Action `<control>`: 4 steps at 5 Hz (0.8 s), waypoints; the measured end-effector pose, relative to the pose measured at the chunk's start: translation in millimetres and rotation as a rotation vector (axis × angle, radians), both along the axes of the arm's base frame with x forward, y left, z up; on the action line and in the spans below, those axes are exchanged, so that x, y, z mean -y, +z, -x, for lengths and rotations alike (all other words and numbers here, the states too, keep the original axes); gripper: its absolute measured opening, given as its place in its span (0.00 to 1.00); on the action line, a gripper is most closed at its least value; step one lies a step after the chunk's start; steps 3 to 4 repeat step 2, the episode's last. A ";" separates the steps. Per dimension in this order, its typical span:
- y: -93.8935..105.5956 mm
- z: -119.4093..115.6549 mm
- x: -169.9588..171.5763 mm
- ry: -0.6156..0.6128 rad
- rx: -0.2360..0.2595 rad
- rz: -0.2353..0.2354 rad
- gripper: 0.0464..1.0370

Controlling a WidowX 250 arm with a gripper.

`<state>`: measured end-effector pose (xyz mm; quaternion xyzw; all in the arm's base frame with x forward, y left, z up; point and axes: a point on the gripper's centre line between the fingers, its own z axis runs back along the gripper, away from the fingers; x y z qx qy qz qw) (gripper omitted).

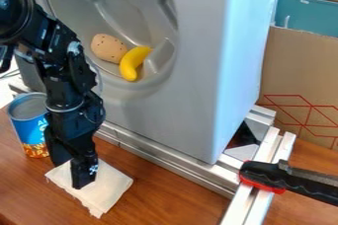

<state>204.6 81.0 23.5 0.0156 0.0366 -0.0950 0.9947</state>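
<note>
The black gripper (70, 174) hangs at the lower left with its fingers apart, one finger low over a cream cloth (109, 190) and the other farther back at its upper left edge. The cloth lies flat on the brown wooden table, partly covered by the gripper. Whether the fingertips touch it, I cannot tell. Just left of the arm stands an open-topped blue can (28, 120) with an orange lower part. In the grey moulded basin behind, a yellow banana (133, 64) rests beside a tan, dotted oval object (108, 48).
The tall grey housing (204, 61) rises behind the table, with a metal rail (158, 156) along its base. At the lower right, a black and red clamp (264, 175) grips a metal profile. A cardboard panel (297, 76) stands behind on the right.
</note>
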 end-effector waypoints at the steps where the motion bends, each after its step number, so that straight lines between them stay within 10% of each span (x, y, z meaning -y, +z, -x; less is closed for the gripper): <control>1: -0.6 0.8 0.3 0.000 -0.004 0.001 0.96; 4: -0.3 0.4 0.1 0.000 -0.003 0.001 0.96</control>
